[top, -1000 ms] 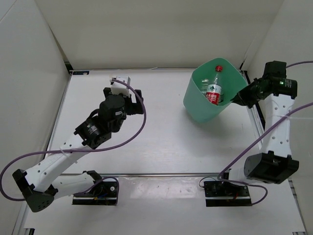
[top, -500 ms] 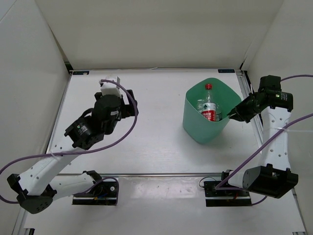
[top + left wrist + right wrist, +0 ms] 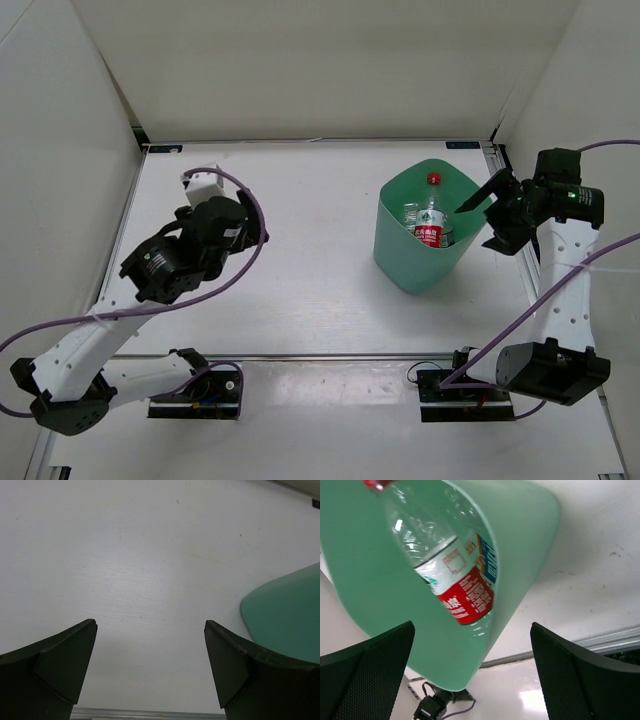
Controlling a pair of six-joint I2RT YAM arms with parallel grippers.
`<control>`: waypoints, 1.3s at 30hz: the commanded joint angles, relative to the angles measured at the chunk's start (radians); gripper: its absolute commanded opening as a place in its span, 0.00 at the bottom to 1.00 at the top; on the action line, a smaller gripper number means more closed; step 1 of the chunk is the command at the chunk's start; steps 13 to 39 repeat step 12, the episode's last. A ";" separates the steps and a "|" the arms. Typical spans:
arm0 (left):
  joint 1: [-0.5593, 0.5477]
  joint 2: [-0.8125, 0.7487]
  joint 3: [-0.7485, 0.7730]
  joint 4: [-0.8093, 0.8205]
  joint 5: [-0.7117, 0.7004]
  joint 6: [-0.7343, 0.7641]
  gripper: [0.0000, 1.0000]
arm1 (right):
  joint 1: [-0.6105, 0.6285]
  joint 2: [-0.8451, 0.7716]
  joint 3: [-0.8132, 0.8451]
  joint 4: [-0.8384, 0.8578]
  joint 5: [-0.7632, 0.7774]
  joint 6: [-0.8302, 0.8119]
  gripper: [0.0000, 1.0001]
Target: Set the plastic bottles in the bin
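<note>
Open table left of bin; bottles perhaps crowding its mouth

you've got a mint-green bin in smooth satin plastic. the red-capped bottle in it is clear glossy plastic, its label shiny printed film. table is matt white, faint wood grain. right gripper pads: matt black, fine mesh texture.

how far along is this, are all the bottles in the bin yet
Done: a red-capped bottle sits in the bin, with at least one clear bottle beside it. In hand: nothing; the right gripper is open at the bin's rim, the left gripper open over the table. Left: probably nothing, since no bottle shows on the table, though the bin's full count is hidden.
</note>
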 commanded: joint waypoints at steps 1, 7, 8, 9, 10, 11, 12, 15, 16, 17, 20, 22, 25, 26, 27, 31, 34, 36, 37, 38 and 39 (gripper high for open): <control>0.002 -0.059 -0.017 -0.001 -0.040 -0.009 1.00 | -0.004 -0.033 0.086 0.027 0.001 -0.066 1.00; 0.002 -0.068 -0.040 -0.010 -0.061 0.011 1.00 | -0.004 -0.091 0.188 0.004 -0.008 -0.105 1.00; 0.002 -0.068 -0.054 -0.010 -0.061 0.011 1.00 | -0.004 -0.103 0.200 0.004 -0.008 -0.114 1.00; 0.002 -0.068 -0.054 0.000 -0.061 0.011 1.00 | -0.004 -0.104 0.200 0.004 -0.008 -0.114 1.00; 0.002 -0.068 -0.066 0.011 -0.051 0.020 1.00 | -0.004 -0.113 0.209 0.004 -0.008 -0.123 1.00; 0.002 -0.068 -0.066 0.011 -0.051 0.020 1.00 | -0.004 -0.113 0.209 -0.008 0.009 -0.123 1.00; 0.002 -0.068 -0.077 0.011 -0.041 0.020 1.00 | -0.004 -0.123 0.220 -0.009 0.032 -0.123 1.00; 0.002 -0.068 -0.077 0.011 -0.041 0.020 1.00 | -0.004 -0.123 0.220 -0.009 0.032 -0.123 1.00; 0.002 -0.068 -0.077 0.011 -0.041 0.020 1.00 | -0.004 -0.123 0.220 -0.009 0.032 -0.123 1.00; 0.002 -0.068 -0.077 0.011 -0.041 0.020 1.00 | -0.004 -0.123 0.220 -0.009 0.032 -0.123 1.00; 0.002 -0.068 -0.077 0.011 -0.041 0.020 1.00 | -0.004 -0.123 0.220 -0.009 0.032 -0.123 1.00; 0.002 -0.068 -0.077 0.011 -0.041 0.020 1.00 | -0.004 -0.123 0.220 -0.009 0.032 -0.123 1.00; 0.002 -0.068 -0.077 0.011 -0.041 0.020 1.00 | -0.004 -0.123 0.220 -0.009 0.032 -0.123 1.00; 0.002 -0.068 -0.077 0.011 -0.041 0.020 1.00 | -0.004 -0.123 0.220 -0.009 0.032 -0.123 1.00; 0.002 -0.068 -0.077 0.011 -0.041 0.020 1.00 | -0.004 -0.123 0.220 -0.009 0.032 -0.123 1.00; 0.002 -0.068 -0.077 0.011 -0.041 0.020 1.00 | -0.004 -0.123 0.220 -0.009 0.032 -0.123 1.00; 0.002 -0.068 -0.077 0.011 -0.041 0.020 1.00 | -0.004 -0.123 0.220 -0.009 0.032 -0.123 1.00; 0.002 -0.068 -0.077 0.011 -0.041 0.020 1.00 | -0.004 -0.123 0.220 -0.009 0.032 -0.123 1.00; 0.002 -0.068 -0.077 0.011 -0.041 0.020 1.00 | -0.004 -0.123 0.220 -0.009 0.032 -0.123 1.00; 0.002 -0.068 -0.077 0.011 -0.041 0.020 1.00 | -0.004 -0.123 0.220 -0.009 0.032 -0.123 1.00; 0.002 -0.068 -0.077 0.011 -0.041 0.020 1.00 | -0.004 -0.123 0.220 -0.009 0.032 -0.123 1.00</control>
